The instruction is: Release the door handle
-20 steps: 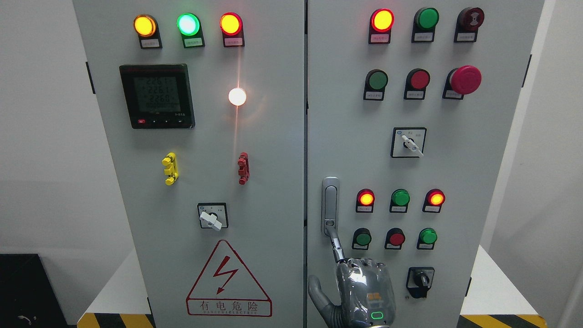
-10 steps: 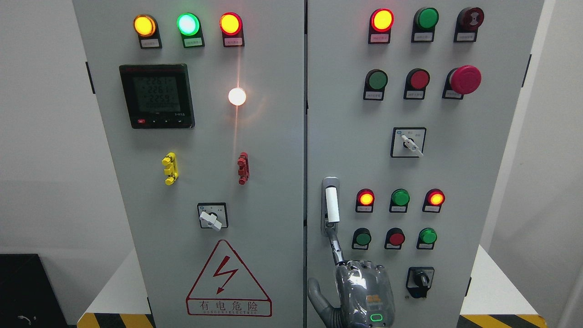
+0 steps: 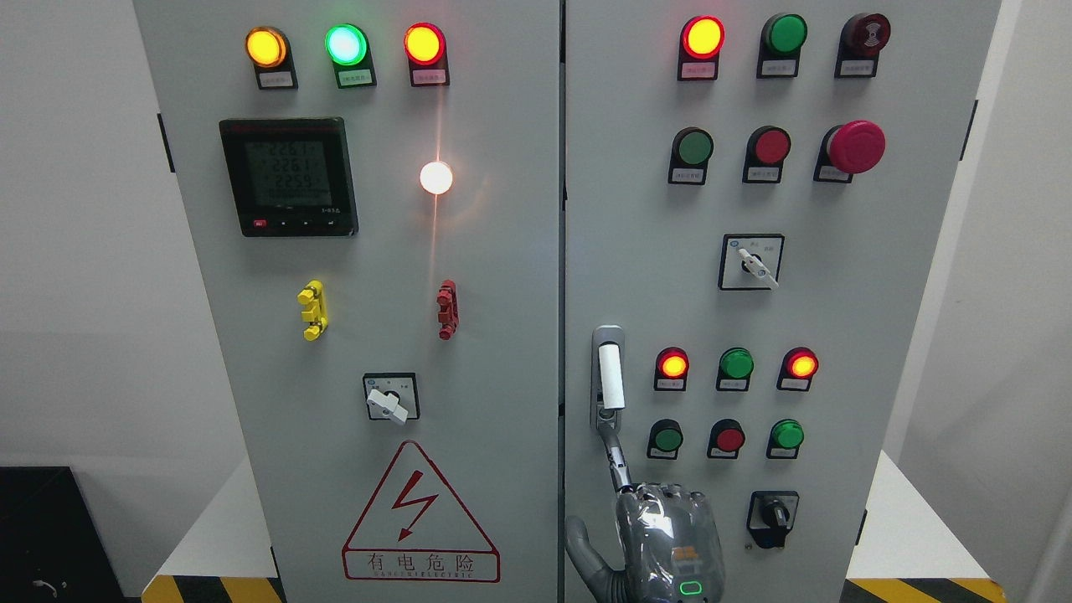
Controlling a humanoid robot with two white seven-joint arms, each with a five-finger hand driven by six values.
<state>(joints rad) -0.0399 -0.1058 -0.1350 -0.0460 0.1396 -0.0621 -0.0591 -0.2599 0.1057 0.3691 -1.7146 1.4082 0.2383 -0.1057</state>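
Observation:
The door handle (image 3: 609, 378) is a grey vertical latch on the left edge of the cabinet's right door (image 3: 837, 335). Its white lever (image 3: 611, 377) stands popped out of the housing. My right hand (image 3: 666, 536) rises from the bottom edge just below it, back of the hand facing me. Its index finger (image 3: 617, 461) is stretched up and its tip touches the lower end of the handle. The other fingers are curled and the thumb (image 3: 579, 544) sticks out to the left. The hand holds nothing. My left arm is out of view.
Lit and unlit push buttons (image 3: 737, 364) sit right of the handle, with a black rotary switch (image 3: 772, 512) close to my hand. A red emergency stop (image 3: 856, 146) and a selector (image 3: 754, 262) are higher up. The left door (image 3: 377, 502) carries a meter (image 3: 289, 176) and a warning triangle (image 3: 419, 515).
One second ago the lever lay flush in the housing; it then sprang out and shows white. My right hand has sunk slightly, its index finger still at the handle's lower end.

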